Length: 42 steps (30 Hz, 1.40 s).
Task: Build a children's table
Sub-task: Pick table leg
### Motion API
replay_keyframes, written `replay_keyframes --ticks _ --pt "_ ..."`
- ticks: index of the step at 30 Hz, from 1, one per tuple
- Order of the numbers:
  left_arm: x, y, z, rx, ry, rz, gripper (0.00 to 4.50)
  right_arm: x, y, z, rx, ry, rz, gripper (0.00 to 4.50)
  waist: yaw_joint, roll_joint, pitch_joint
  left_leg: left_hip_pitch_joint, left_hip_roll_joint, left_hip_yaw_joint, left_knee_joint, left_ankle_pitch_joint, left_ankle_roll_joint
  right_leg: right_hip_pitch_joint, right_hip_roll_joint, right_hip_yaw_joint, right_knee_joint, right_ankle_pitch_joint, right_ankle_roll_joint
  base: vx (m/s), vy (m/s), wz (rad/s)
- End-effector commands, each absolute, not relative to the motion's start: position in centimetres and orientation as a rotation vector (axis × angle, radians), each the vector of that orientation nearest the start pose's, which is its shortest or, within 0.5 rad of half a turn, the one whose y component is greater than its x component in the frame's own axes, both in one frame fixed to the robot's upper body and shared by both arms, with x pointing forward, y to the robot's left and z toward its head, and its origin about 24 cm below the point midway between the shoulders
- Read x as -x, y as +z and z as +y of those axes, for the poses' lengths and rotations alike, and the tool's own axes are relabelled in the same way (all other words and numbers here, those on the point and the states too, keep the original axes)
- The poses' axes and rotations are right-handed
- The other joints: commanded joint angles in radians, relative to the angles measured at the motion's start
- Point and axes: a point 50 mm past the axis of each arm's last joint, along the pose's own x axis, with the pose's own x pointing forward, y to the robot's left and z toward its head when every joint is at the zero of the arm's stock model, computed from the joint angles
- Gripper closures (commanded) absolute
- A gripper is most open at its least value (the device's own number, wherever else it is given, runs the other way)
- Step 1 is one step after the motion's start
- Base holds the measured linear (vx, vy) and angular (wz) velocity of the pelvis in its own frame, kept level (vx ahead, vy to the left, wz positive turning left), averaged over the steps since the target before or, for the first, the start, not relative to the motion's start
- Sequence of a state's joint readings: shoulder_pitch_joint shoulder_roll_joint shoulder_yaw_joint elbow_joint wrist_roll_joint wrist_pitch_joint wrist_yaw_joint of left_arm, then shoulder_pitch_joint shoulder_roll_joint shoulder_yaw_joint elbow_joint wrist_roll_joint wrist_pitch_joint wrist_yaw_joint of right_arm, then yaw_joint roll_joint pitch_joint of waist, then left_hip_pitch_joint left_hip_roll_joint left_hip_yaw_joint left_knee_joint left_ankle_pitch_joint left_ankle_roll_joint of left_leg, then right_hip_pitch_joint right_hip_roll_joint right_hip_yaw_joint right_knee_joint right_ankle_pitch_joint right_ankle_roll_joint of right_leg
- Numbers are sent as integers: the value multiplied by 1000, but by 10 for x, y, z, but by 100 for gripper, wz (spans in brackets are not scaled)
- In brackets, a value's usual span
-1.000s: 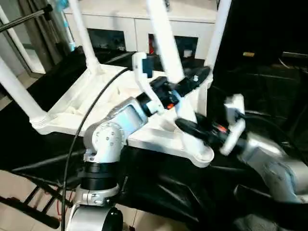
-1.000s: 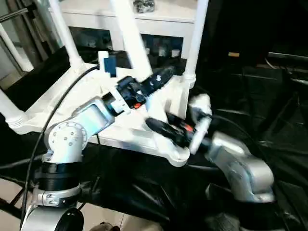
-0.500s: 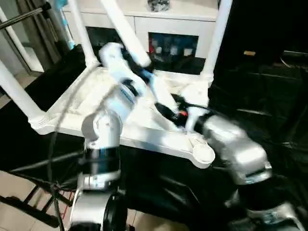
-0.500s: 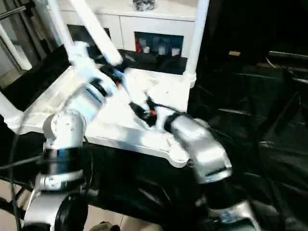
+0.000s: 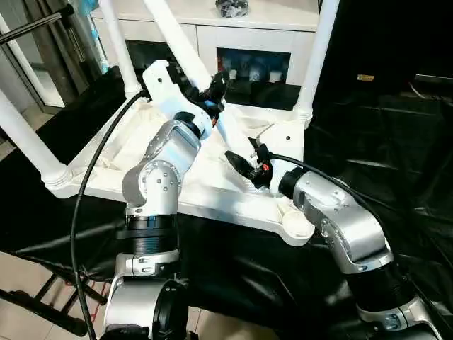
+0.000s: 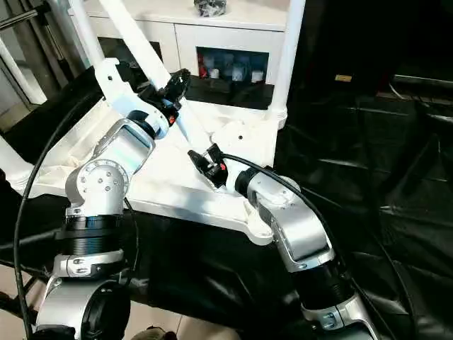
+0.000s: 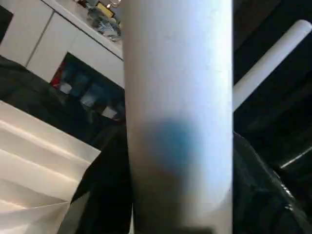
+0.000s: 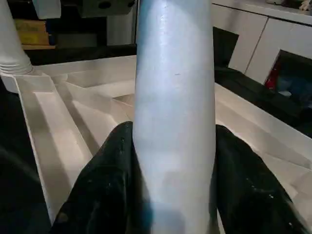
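- One upturned tabletop [image 5: 141, 152] was seen on black sheeting [image 5: 368, 142], with three legs [image 5: 317, 57] standing in corner sockets and a fourth leg [image 5: 185, 53] held slanted above it
- The fourth leg was gripped by the left gripper [image 5: 210, 91] higher up and by the right gripper [image 5: 244, 161] near its lower end
- The black fingers [image 8: 105, 170] pressed against the tube were shown close in the right wrist view
- A white cabinet [image 5: 241, 28] was seen behind
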<state>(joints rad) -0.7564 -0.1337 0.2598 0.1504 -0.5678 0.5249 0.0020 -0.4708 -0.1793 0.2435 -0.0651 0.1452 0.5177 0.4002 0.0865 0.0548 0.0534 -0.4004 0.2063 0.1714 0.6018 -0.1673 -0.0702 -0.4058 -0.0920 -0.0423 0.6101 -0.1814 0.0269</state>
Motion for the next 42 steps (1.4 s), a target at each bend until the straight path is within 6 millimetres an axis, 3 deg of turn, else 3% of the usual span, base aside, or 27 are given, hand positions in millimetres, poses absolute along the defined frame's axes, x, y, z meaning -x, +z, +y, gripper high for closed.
replay_keyframes --ticks 1,2,4,7,9,11,16,17,18,19,20,21,22,24,30,34,39,42 --pt "-354 182 66 706 -422 0 238 -302 142 -67 118 784 3 229 -4 -2 -78 21 1 1 -64 -179 -16 55 -21 21 -63 -72 -188 0 0 0" --pt "-353 183 65 676 -449 -10 247 -304 144 -70 44 782 12 194 -3 -2 -79 22 1 1 -64 -177 -12 55 -22 21 -63 -71 -189 0 0 0" --pt "-351 187 65 616 -524 -34 246 -307 149 -78 -65 797 33 187 -2 1 -80 23 2 0 -64 -175 3 54 -23 20 -61 -64 -199 0 0 0" --pt "-348 193 66 582 -623 -56 265 -307 151 -90 -101 877 77 152 3 5 -82 23 3 -1 -62 -146 3 57 -21 19 -54 -5 -211 0 0 0" --pt "-345 197 67 552 -698 -57 265 -306 151 -99 -125 927 132 141 2 1 -81 24 0 1 -60 -140 9 59 -20 20 -54 7 -221 0 0 0" --pt "-340 200 67 500 -823 -57 267 -306 154 -112 -162 981 185 116 4 0 -82 23 -2 2 -58 -130 15 61 -21 20 -52 7 -233 0 0 0" --pt "-330 203 67 487 -976 -53 268 -305 158 -121 -184 1033 235 91 5 0 -82 24 0 4 -57 -124 15 60 -24 19 -51 -26 -255 0 0 0" --pt "-326 204 67 485 -1031 -56 268 -303 158 -123 -170 1060 258 70 3 -8 -80 24 2 6 -57 -131 15 59 -24 20 -52 -41 -257 0 0 0" --pt "-325 205 67 486 -1051 -60 268 -303 157 -124 -164 1065 267 62 5 -6 -80 25 2 6 -58 -133 14 60 -25 19 -53 -54 -255 0 0 0" --pt "-322 206 67 489 -1087 -64 268 -302 157 -125 -157 1075 283 57 4 -14 -80 24 2 8 -57 -127 17 59 -24 21 -54 -60 -251 0 0 0" --pt "-320 207 66 491 -1112 -65 268 -301 156 -126 -153 1083 291 57 7 -9 -80 24 2 8 -57 -127 17 58 -26 21 -54 -77 -250 0 0 0" --pt "-317 208 66 490 -1142 -76 268 -300 155 -126 -149 1089 303 47 6 -16 -79 22 2 8 -57 -119 18 60 -26 21 -53 -82 -248 0 0 0" --pt "-315 209 66 494 -1161 -81 268 -300 155 -126 -146 1093 311 34 7 -14 -80 23 3 8 -57 -116 19 59 -26 21 -53 -85 -246 0 0 0" --pt "-310 211 65 516 -1211 -96 268 -298 153 -125 -159 1109 335 18 6 -19 -79 23 3 9 -57 -115 20 57 -27 22 -53 -98 -242 0 0 0" --pt "-302 212 66 573 -1296 -123 268 -289 151 -122 -163 1192 375 16 8 -22 -78 22 3 10 -57 -111 19 55 -26 22 -54 -113 -234 0 0 0" --pt "-299 212 66 599 -1337 -127 268 -280 152 -121 -155 1282 370 52 13 -28 -78 21 4 10 -57 -112 19 55 -26 24 -56 -127 -221 0 0 0" --pt "-291 216 66 636 -1445 -139 268 -274 146 -121 -136 1318 404 91 18 -18 -78 22 4 9 -56 -115 15 53 -26 23 -55 -130 -221 0 0 0" --pt "-284 216 67 653 -1530 -138 268 -272 145 -121 -133 1333 410 119 16 -17 -78 23 3 9 -57 -127 11 53 -25 23 -56 -137 -222 0 0 0"
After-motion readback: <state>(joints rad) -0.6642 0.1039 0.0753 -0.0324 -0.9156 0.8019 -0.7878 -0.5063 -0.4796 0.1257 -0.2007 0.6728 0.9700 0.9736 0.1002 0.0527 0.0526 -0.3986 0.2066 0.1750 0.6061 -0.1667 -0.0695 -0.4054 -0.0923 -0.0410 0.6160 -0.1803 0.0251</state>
